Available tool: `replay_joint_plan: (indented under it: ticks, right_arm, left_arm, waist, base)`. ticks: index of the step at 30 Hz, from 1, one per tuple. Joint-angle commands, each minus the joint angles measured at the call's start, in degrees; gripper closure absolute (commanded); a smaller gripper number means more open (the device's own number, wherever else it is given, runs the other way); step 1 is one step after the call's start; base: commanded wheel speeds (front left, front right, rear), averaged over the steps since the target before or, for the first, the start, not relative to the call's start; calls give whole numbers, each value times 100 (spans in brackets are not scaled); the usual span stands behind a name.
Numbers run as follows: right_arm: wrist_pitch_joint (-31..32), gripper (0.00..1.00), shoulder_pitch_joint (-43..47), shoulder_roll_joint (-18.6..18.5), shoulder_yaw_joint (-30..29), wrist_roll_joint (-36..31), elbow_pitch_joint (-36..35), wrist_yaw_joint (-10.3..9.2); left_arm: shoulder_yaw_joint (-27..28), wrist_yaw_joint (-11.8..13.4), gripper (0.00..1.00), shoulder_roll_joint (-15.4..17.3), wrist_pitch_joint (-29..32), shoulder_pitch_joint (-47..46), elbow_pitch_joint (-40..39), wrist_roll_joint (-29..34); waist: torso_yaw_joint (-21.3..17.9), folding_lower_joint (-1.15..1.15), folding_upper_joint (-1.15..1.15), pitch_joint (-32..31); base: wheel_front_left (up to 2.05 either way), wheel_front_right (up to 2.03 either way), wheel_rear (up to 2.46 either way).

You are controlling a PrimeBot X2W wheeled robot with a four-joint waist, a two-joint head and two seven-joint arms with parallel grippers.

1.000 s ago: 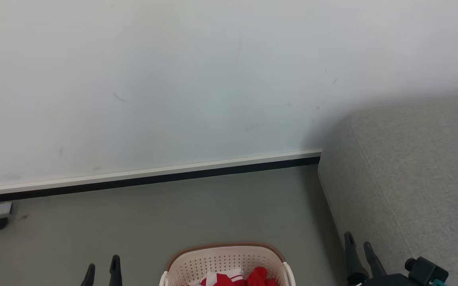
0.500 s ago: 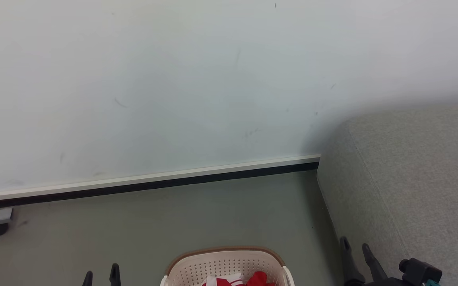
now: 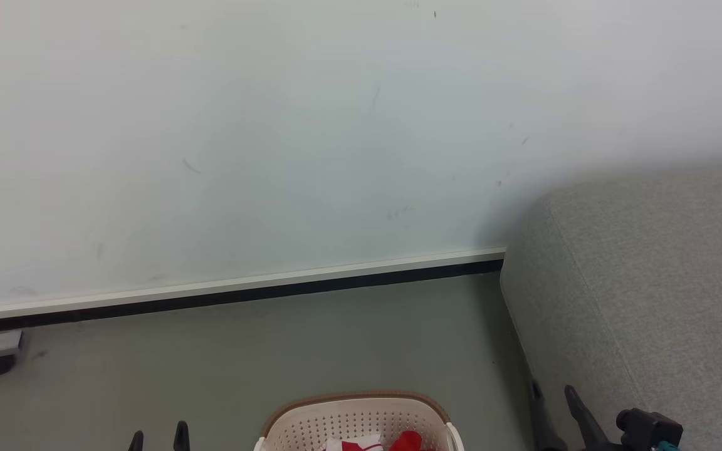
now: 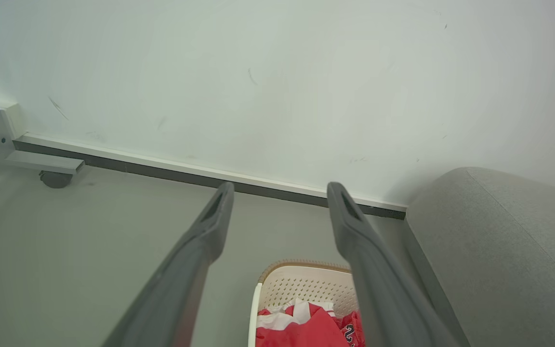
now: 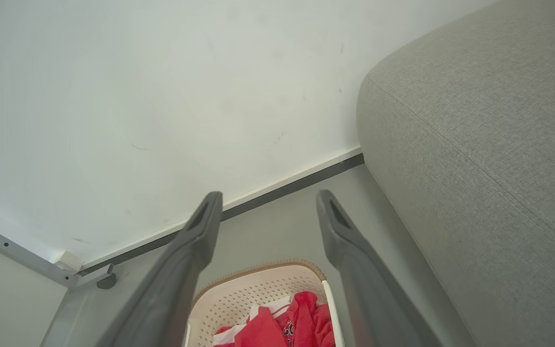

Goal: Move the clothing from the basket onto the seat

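Red clothing (image 3: 370,443) is lying bunched inside the cream basket (image 3: 348,416), which is sitting on the grey floor (image 3: 273,351) near the fabric seat (image 3: 649,282). Off the basket's left side, the left gripper (image 3: 159,436) is hovering, fingers spread and empty. The right gripper (image 3: 551,391) is hanging between basket and seat, likewise spread wide, pinching nothing.

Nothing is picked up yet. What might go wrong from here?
The red clothing lies bunched low in the laundry basket; a reach in may snag its perforated wall or drag the basket. The right gripper, open, hangs close beside the seat and may brush its side when it swings. The garments overlap, so one pull may lift two and drop one on the floor.
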Motion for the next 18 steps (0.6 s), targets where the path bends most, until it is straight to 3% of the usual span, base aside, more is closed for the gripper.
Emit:
replay_joint_plan:
  ticks: [1,18]
  right_arm:
    - [-50,0,-24,-23,41,-147,7,2]
    - [-144,0,17,41,112,-762,12,2]
  left_arm:
    - [5,9,0,41,-70,42,-5,189]
    - [-68,91,0,44,-257,63,-17,693]
  waist:
    - [-5,0,0,0]
    - [8,0,0,-31]
  base:
    - [0,0,0]
    - [0,0,0]
